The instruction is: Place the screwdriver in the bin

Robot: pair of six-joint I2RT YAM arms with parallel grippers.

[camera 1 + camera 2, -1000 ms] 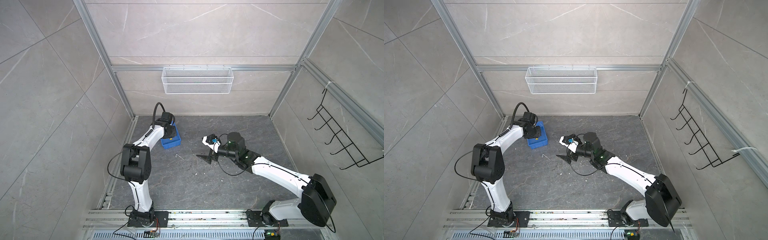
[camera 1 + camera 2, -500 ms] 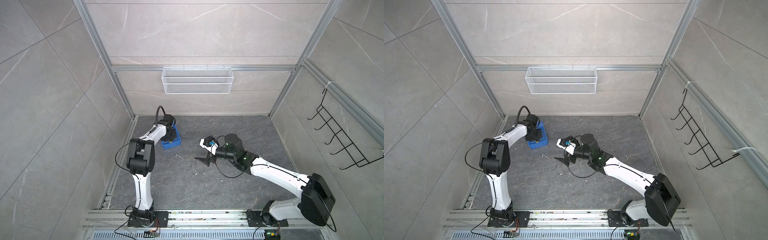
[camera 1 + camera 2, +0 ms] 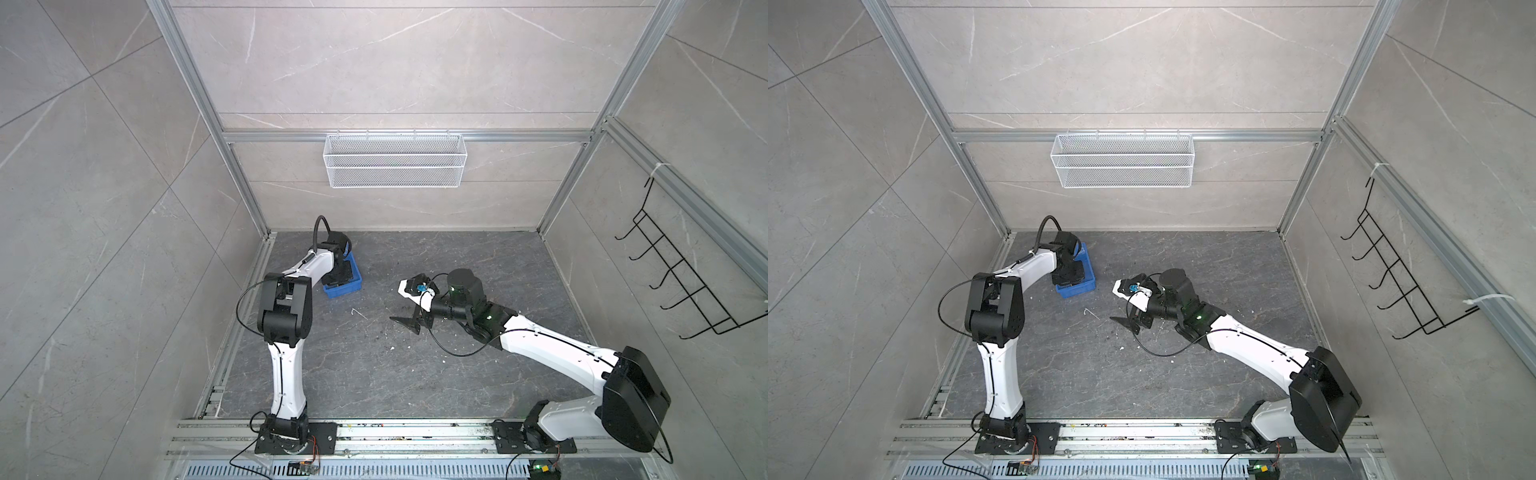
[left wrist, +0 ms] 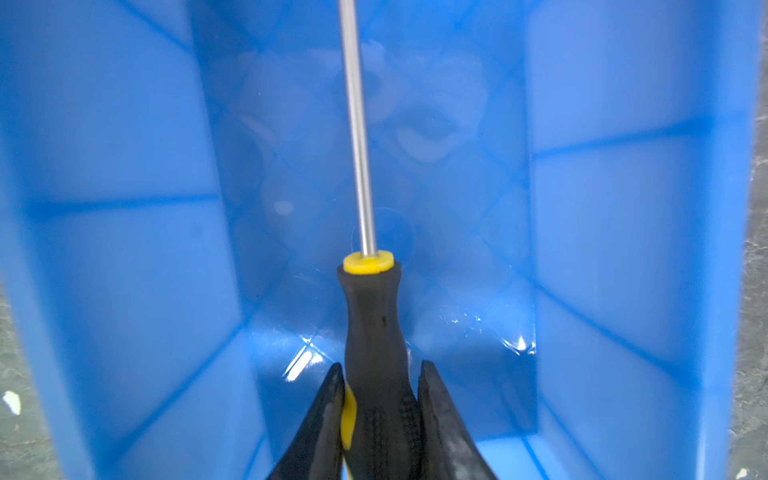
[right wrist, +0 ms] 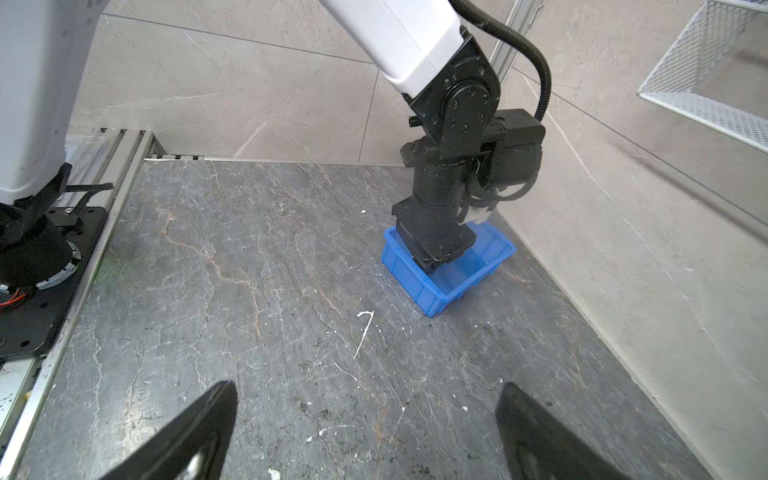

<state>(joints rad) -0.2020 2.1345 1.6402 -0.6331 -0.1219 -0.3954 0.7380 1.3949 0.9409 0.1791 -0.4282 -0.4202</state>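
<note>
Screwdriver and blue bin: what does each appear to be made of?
The screwdriver: the shaft looks like bare polished metal, silvery with a bright streak; the handle looks like matte black rubbery grip, textured low down, over yellow hard plastic, softness unconfirmed. The bin: apparently moulded blue plastic, smooth and glossy, with reflections on its floor and ribs on the walls.

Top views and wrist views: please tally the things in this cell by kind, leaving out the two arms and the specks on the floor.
yellow-and-black-handled metal-shaft screwdriver: 1
blue plastic open-top bin: 1
white wire mesh basket: 1
black wire hook rack: 1
Total: 4
</note>
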